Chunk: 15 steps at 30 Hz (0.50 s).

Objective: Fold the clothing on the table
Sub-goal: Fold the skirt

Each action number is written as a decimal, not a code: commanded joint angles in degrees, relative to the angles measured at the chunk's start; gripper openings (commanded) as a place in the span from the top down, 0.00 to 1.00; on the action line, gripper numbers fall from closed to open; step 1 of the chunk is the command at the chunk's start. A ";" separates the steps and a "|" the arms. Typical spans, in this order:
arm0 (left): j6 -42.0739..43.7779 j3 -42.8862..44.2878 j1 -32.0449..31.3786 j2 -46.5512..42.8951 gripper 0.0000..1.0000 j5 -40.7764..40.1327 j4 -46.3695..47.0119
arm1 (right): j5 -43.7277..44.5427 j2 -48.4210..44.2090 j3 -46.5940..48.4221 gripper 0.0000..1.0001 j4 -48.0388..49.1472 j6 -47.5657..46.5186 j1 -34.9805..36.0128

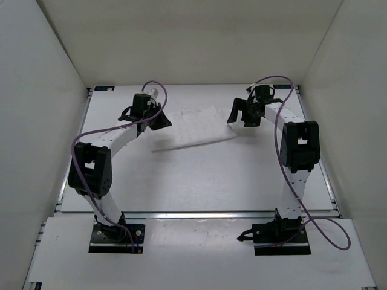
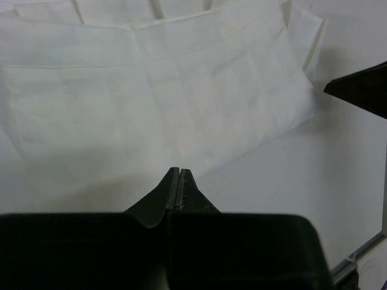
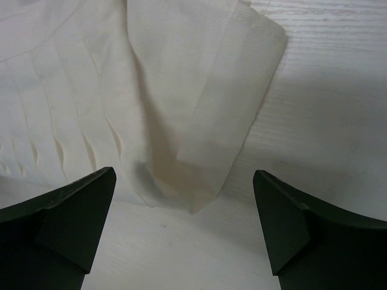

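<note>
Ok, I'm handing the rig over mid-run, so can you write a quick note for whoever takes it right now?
Left gripper: shut, tips at the left edge of the clothing; no fabric is pinched.
Right gripper: open, poised at the right corner, not gripping.
Clothing: on the far half of the table, between both grippers, a flap doubled over at its right corner.
Done: no neat fold visible.
To do: grasp both sides, fold.

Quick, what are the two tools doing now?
Left tool: closed at the clothing edge; holding nothing.
Right tool: open, holding nothing.
</note>
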 commanded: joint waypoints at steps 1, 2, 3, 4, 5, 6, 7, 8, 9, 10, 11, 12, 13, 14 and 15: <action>-5.20 -0.44 -1.14 0.88 1.00 4.77 7.53 | -4.55 -1.99 -2.08 0.06 3.58 0.80 -0.07; -5.82 -1.85 -1.75 1.49 1.00 4.86 11.20 | -5.96 -2.08 -2.45 0.06 4.47 1.24 -0.07; -7.22 -2.47 -2.19 1.93 1.00 4.68 14.37 | -6.67 -2.52 -3.76 0.06 5.79 1.68 -0.51; -8.71 -2.48 -2.29 2.98 1.00 4.33 15.36 | -7.02 -2.70 -4.47 0.06 6.41 2.03 -0.51; -9.77 -1.52 -2.81 4.47 1.00 3.55 15.37 | -7.02 -2.18 -3.69 0.05 5.81 2.21 -0.25; -10.30 -0.64 -3.34 5.27 1.00 2.67 15.02 | -6.50 -1.82 -3.25 0.06 5.54 2.04 -0.33; -12.05 -0.37 -2.99 6.32 1.00 0.57 14.67 | -5.89 -0.69 -1.76 0.05 4.06 1.86 0.01; -13.46 -0.11 -3.34 7.29 1.00 -0.23 14.93 | -4.58 0.11 -0.27 0.05 3.17 1.08 0.37; -14.34 -0.28 -2.82 7.73 1.00 -1.46 15.19 | -3.17 0.81 0.96 0.06 1.34 1.24 0.98; -15.57 -0.37 -2.64 8.08 1.00 -1.56 15.80 | -2.90 1.34 2.11 0.06 0.54 0.90 1.33; -16.28 -0.72 -1.77 8.44 1.00 -3.13 15.72 | -2.63 1.87 2.29 0.06 0.79 0.81 1.68; -16.72 -1.15 -1.67 8.61 1.00 -4.10 15.89 | -2.46 1.87 2.38 0.06 0.36 1.07 1.95; -17.25 -1.33 -1.15 8.88 1.00 -4.20 16.33 | -2.11 2.05 2.21 0.06 1.14 1.59 1.86; -17.86 -1.51 -0.45 9.49 1.00 -4.28 16.16 | -1.41 2.66 3.51 0.06 0.80 2.21 2.04; -18.65 -1.86 0.25 10.10 1.00 -3.68 16.59 | -0.70 2.93 4.05 0.05 0.36 1.86 2.04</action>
